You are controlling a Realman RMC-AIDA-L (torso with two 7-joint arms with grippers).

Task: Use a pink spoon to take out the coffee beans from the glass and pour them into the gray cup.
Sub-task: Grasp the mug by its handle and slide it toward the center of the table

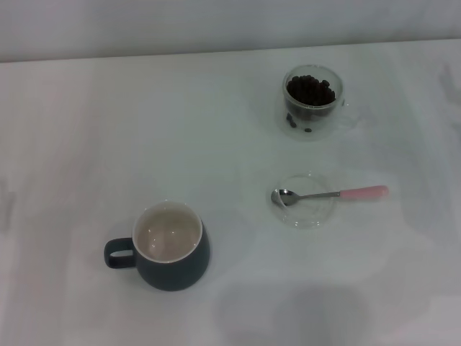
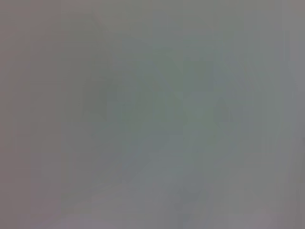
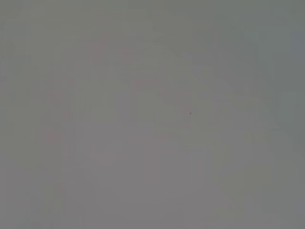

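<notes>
In the head view the pink spoon (image 1: 331, 194) lies with its silver bowl resting in a shallow clear glass dish (image 1: 305, 202) and its pink handle pointing right. The glass (image 1: 312, 102), a clear mug, stands at the back right and holds a heap of dark coffee beans (image 1: 311, 90). The gray cup (image 1: 168, 246) stands at the front left, its white inside empty and its handle pointing left. Neither gripper shows in any view. Both wrist views show only a blank grey surface.
A white table (image 1: 86, 130) carries everything, and its far edge runs along the back.
</notes>
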